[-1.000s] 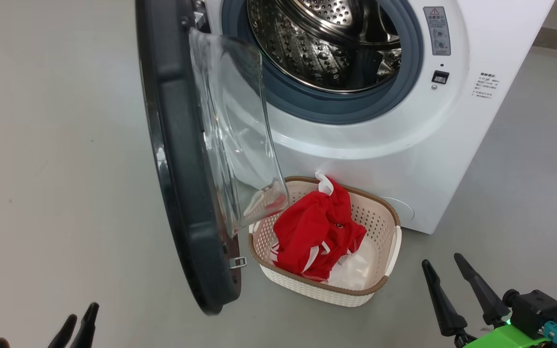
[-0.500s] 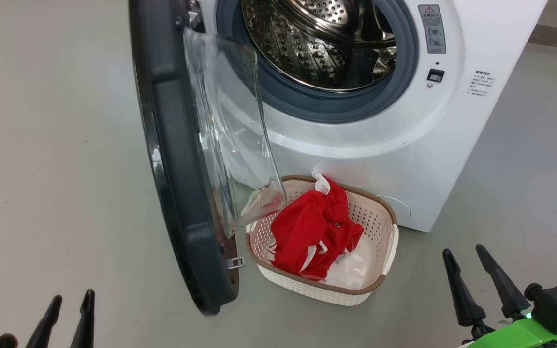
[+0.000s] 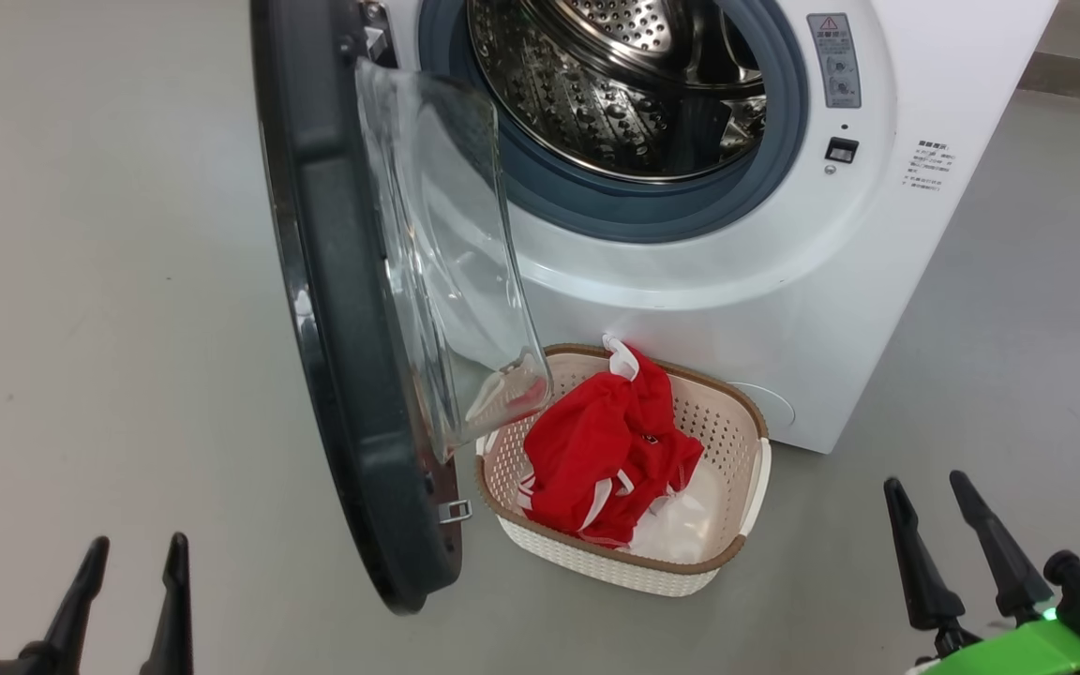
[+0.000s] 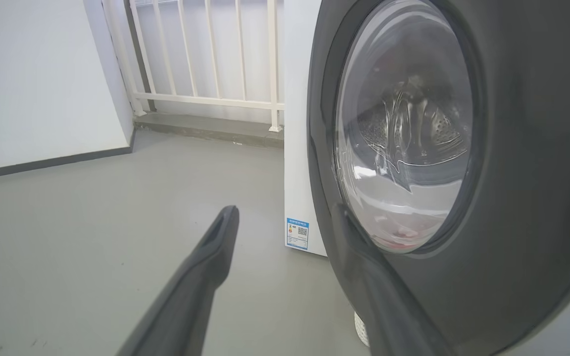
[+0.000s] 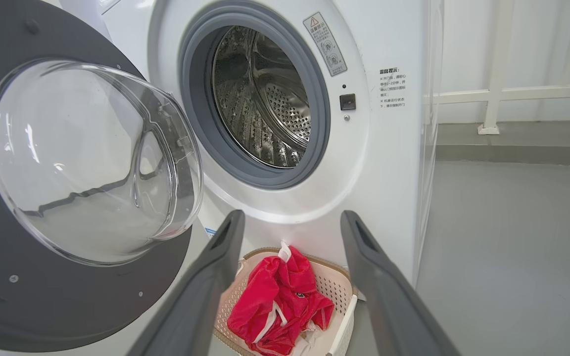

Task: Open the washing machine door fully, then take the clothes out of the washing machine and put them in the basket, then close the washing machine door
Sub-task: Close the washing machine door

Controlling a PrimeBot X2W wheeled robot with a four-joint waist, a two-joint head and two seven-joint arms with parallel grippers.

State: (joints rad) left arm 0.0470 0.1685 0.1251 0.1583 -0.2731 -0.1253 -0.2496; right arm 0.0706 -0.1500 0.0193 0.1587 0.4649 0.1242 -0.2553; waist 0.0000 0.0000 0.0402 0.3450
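Head view: we see our left gripper (image 3: 139, 544) and right gripper (image 3: 924, 480) low, fingers spread wide, both empty, with free grey floor (image 3: 81, 281) around them. Ahead and left of the right gripper sits the basket (image 3: 757, 422), mouth upward, holding the clothes (image 3: 610, 450). Ahead and right of the left gripper, the washing machine door (image 3: 352, 375) stands open, edge toward us, glass bowl pointing right over the basket's rim. Farther, the washing machine (image 3: 737, 281) shows a bare drum (image 3: 615, 84).

The floor (image 3: 81, 281) is smooth grey, evenly lit. White wall (image 4: 32, 74) with dark skirting (image 4: 47, 161). A white railing (image 4: 206, 54) stands on a raised grey kerb (image 4: 201, 127).
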